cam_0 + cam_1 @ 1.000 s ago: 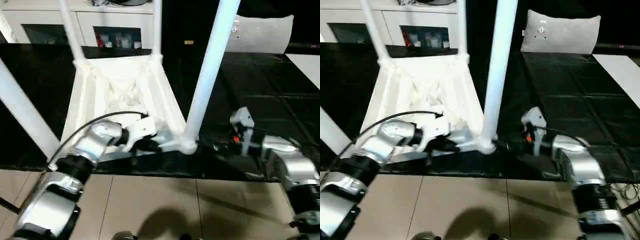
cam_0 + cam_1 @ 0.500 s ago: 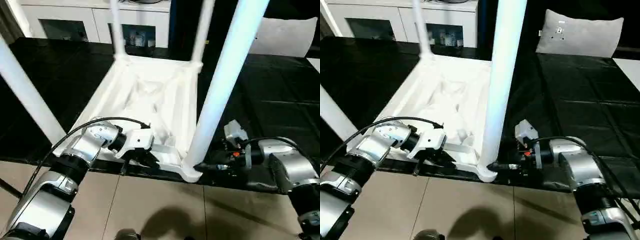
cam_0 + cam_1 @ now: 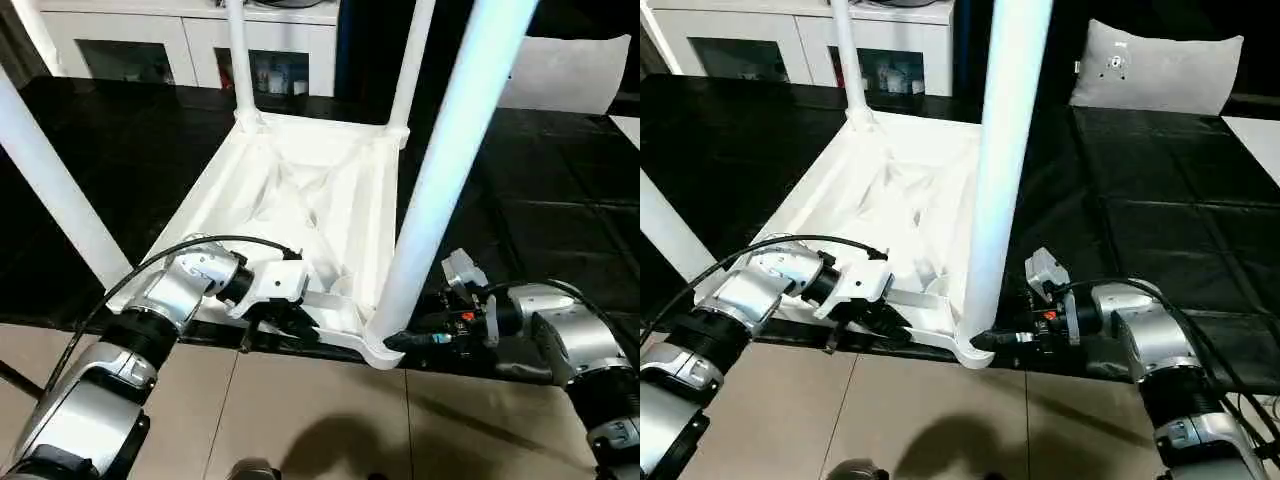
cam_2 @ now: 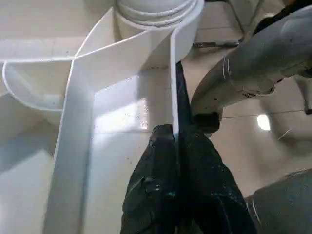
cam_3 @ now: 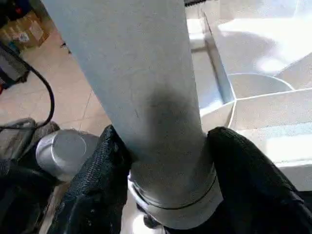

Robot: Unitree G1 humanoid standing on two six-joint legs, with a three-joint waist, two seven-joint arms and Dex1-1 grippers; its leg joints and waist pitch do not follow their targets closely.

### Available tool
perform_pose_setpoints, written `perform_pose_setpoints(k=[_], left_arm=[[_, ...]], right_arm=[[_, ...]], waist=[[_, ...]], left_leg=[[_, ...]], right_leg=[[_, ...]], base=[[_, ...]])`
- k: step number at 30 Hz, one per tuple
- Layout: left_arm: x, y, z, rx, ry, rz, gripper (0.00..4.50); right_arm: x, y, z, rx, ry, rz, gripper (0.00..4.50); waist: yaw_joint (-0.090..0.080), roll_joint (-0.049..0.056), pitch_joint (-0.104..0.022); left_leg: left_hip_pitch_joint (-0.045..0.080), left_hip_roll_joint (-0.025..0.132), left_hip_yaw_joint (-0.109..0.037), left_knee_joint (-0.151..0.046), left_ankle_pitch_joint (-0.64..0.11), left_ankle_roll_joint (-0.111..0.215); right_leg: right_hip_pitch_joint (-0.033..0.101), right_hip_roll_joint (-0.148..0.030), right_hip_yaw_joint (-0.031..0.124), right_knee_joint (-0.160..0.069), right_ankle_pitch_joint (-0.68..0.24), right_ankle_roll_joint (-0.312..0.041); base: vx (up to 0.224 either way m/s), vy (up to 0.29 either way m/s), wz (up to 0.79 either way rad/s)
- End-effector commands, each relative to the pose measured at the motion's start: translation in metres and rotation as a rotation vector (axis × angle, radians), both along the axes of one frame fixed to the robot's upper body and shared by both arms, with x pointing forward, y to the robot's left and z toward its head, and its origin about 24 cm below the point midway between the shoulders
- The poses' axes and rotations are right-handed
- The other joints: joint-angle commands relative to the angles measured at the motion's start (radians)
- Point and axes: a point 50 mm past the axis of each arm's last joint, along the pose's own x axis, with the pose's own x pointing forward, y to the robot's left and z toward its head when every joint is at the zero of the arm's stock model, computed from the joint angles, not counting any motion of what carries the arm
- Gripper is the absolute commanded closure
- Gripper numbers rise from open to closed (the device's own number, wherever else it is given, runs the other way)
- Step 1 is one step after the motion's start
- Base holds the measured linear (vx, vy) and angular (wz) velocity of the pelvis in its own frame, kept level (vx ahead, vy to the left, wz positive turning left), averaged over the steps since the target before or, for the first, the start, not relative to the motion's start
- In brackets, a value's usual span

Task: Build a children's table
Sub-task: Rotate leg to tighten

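On black matting, the upturned white children's table (image 3: 300, 200), legs up: left jaws pinch its rim, right clasp a leg (image 3: 440, 180).

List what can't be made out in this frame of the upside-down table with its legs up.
- Tops of the legs, e.g. the near right leg: cut off by the head views' upper edge.
- Table's flat top face: turned down against the black surface.
- Items behind the white cabinet's glass doors: too small to identify.
- Left gripper's grip on the table's rim: in the head views, its dark fingers blend into the black matting.
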Motion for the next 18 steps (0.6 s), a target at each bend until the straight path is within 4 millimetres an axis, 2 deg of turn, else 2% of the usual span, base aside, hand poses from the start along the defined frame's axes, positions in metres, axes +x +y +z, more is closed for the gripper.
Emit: perform_pose_setpoints(k=[1, 5, 6, 7, 8, 9, 10, 11, 12, 13, 14, 15, 16, 17, 18], left_arm=[[0.002, -0.013, 0.007, -0.034, -0.01, 0.0, 4.5], [0.006, -0.015, 0.008, -0.064, 0.026, 0.092, 4.5], [0.007, -0.017, 0.009, -0.079, 0.041, 0.13, 4.5], [0.009, -0.019, 0.01, -0.098, 0.049, 0.173, 4.5], [0.011, -0.021, 0.011, -0.114, 0.054, 0.211, 4.5], [0.013, -0.024, 0.012, -0.133, 0.05, 0.259, 4.5], [0.015, -0.027, 0.013, -0.144, 0.048, 0.292, 4.5], [0.015, -0.027, 0.013, -0.144, 0.048, 0.292, 4.5], [0.016, -0.032, 0.013, -0.157, 0.047, 0.33, 4.5], [0.016, -0.035, 0.013, -0.164, 0.045, 0.35, 4.5], [0.017, -0.038, 0.013, -0.169, 0.038, 0.379, 4.5], [0.018, -0.041, 0.013, -0.173, 0.024, 0.408, 4.5], [0.02, -0.044, 0.014, -0.176, 0.011, 0.435, 4.5], [0.021, -0.046, 0.014, -0.18, 0.001, 0.456, 4.5], [0.022, -0.047, 0.014, -0.182, -0.005, 0.468, 4.5]], right_arm=[[0.002, 0.007, 0.001, 0.053, 0.006, -0.067, 2.29], [0.009, 0.017, -0.004, 0.016, -0.003, -0.206, 2.35], [0.013, 0.019, -0.006, -0.005, -0.014, -0.282, 2.35], [0.02, 0.023, -0.005, -0.02, -0.029, -0.363, 2.37], [0.026, 0.027, -0.004, -0.025, -0.032, -0.442, 2.39], [0.034, 0.033, -0.003, -0.034, -0.032, -0.545, 2.39], [0.039, 0.038, -0.002, -0.041, -0.033, -0.612, 2.42], [0.039, 0.038, -0.002, -0.041, -0.033, -0.612, 2.42], [0.046, 0.045, -0.002, -0.054, -0.03, -0.719, 2.43], [0.05, 0.048, -0.002, -0.056, -0.022, -0.784, 2.45], [0.054, 0.053, -0.002, -0.059, -0.016, -0.851, 2.45], [0.057, 0.056, -0.002, -0.064, -0.021, -0.896, 2.45], [0.059, 0.059, -0.002, -0.068, -0.031, -0.924, 2.45], [0.061, 0.061, -0.001, -0.07, -0.044, -0.936, 2.45], [0.061, 0.062, -0.001, -0.071, -0.053, -0.94, 2.45]], waist=[[-0.01, -0.009, -0.086], [-0.032, -0.007, -0.078], [-0.043, -0.003, -0.076], [-0.061, -0.002, -0.077], [-0.069, 0.002, -0.076], [-0.09, 0.011, -0.075], [-0.097, 0.028, -0.071], [-0.094, 0.034, -0.072], [-0.122, 0.009, -0.052], [-0.119, -0.04, -0.046], [-0.108, -0.049, -0.046], [-0.101, -0.053, -0.057], [-0.087, -0.044, -0.069], [-0.09, -0.043, -0.071], [-0.093, -0.018, -0.074]], left_leg=[[0.008, 0.039, -0.007, -0.067, -0.115, 0.062], [0.015, 0.036, -0.008, -0.065, -0.156, 0.044], [0.015, 0.037, -0.011, -0.063, -0.18, 0.036], [0.011, 0.042, -0.017, -0.063, -0.205, 0.032], [0.008, 0.049, -0.022, -0.063, -0.218, 0.033], [-0.003, 0.083, -0.04, -0.075, -0.263, 0.032], [-0.02, 0.166, -0.079, -0.129, -0.382, 0.034], [-0.016, 0.201, -0.095, -0.161, -0.429, 0.022], [0.025, 0.156, -0.063, -0.159, -0.51, -0.02], [0.046, 0.001, -0.021, -0.058, -0.416, -0.069], [0.049, -0.042, 0.005, 0.006, -0.266, -0.033], [0.024, -0.042, -0.001, 0.019, -0.17, -0.002], [-0.033, -0.056, -0.007, -0.001, -0.033, 0.023], [-0.048, -0.05, -0.011, -0.018, -0.023, 0.036], [-0.038, -0.023, -0.026, -0.042, -0.019, 0.041]], right_leg=[[0.065, -0.092, 0.061, -0.076, -0.499, 0.082], [0.061, -0.087, 0.044, -0.097, -0.564, 0.113], [0.063, -0.086, 0.033, -0.107, -0.589, 0.131], [0.075, -0.085, 0.02, -0.113, -0.593, 0.149], [0.079, -0.085, 0.014, -0.115, -0.592, 0.157], [0.094, -0.087, 0.014, -0.1, -0.572, 0.155], [0.122, -0.09, 0.057, 0.014, -0.485, 0.115], [0.117, -0.099, 0.108, 0.101, -0.379, 0.076], [0.061, -0.095, 0.15, 0.101, -0.239, 0.019], [0.035, -0.113, 0.121, -0.049, -0.653, 0.071], [0.009, -0.127, 0.117, -0.087, -0.853, 0.13], [0.04, -0.156, 0.141, -0.074, -0.917, 0.159], [0.073, -0.118, 0.107, -0.067, -0.848, 0.247], [0.078, -0.103, 0.103, -0.062, -0.755, 0.251], [0.071, -0.081, 0.088, -0.061, -0.59, 0.217]], base=[[0.0, 0.0, 0.0], [0.0, 0.0, 0.0], [0.0, 0.0, 0.0], [0.0, 0.0, 0.0], [0.0, 0.0, 0.0], [-0.054, -0.007, -0.14], [-0.054, -0.007, -0.14], [0.0, 0.0, 0.0], [0.0, 0.0, 0.0], [0.0, 0.0, 0.0], [0.031, -0.065, -0.11], [0.015, -0.063, -0.3], [0.015, -0.063, -0.3], [-0.005, -0.051, -0.33], [0.0, 0.0, 0.0]])
